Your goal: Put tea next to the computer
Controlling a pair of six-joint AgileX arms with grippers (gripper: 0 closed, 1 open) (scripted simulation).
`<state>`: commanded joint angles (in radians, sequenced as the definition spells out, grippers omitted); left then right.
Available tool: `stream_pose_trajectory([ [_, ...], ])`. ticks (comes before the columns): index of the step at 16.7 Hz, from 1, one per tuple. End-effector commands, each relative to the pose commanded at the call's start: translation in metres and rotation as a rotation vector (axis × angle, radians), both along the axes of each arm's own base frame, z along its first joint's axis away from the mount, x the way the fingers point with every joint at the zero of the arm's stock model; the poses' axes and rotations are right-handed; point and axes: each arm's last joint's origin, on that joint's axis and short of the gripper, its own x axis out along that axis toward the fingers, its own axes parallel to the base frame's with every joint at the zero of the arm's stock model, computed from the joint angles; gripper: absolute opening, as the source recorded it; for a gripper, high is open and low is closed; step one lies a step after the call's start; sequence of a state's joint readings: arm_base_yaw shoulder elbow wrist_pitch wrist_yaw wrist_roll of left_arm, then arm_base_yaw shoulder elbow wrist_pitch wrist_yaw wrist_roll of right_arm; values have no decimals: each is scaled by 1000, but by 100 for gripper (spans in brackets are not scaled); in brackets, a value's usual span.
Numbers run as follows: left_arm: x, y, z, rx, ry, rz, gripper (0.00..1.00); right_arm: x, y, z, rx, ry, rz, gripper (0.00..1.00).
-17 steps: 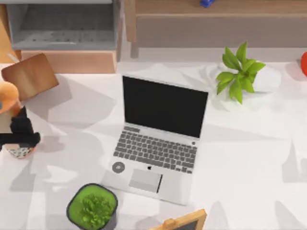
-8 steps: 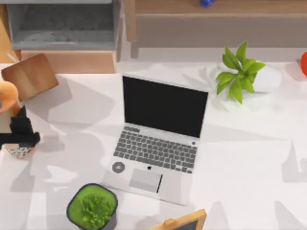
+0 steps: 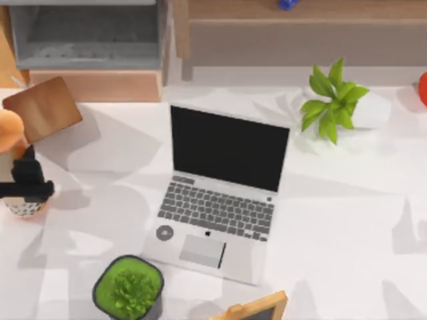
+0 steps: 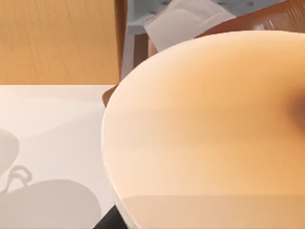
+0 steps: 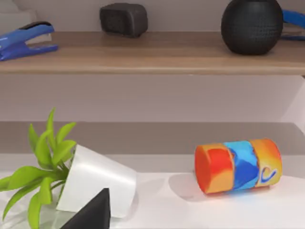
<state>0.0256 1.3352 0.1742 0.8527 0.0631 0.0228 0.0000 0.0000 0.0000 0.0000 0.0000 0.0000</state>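
The tea (image 3: pixel 22 205) stands at the table's far left edge, its speckled base showing below my left gripper (image 3: pixel 27 183) and its orange lid (image 3: pixel 7 127) above it. That black gripper is shut around the cup's middle. Up close in the left wrist view, the peach-tan cup wall (image 4: pixel 205 129) takes up most of the picture. The computer (image 3: pixel 220 193), a silver laptop with a black screen, lies open in the middle of the table, well to the right of the tea. A dark part of my right gripper (image 5: pixel 93 212) shows in the right wrist view, parked near the table's right side.
A brown tissue box (image 3: pixel 41 107) lies just behind the tea. A green plant in a dark pot (image 3: pixel 128 288) and a small framed board (image 3: pixel 257 310) sit at the front. A tipped white-potted plant (image 3: pixel 340 103) and a colourful can (image 5: pixel 238 164) are at the back right, below a shelf (image 5: pixel 152 52).
My left gripper and the tea have shifted slightly left and toward the back together. The lid has slid further past the left edge of the view. The brown tissue box has also shifted slightly.
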Motion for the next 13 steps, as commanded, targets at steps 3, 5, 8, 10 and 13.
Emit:
stream_pose_trajectory([
  [3,1,1,6,5,-29,15,0,0,0,0,0,0,0,100],
  [5,0,0,12,15,-53,45,0,0,0,0,0,0,0,100],
  [8,-5,-6,16,31,-47,97,0,0,0,0,0,0,0,100],
  [10,-7,-12,19,41,-31,131,0,0,0,0,0,0,0,100],
  [13,-10,-25,22,60,4,177,0,0,0,0,0,0,0,100],
])
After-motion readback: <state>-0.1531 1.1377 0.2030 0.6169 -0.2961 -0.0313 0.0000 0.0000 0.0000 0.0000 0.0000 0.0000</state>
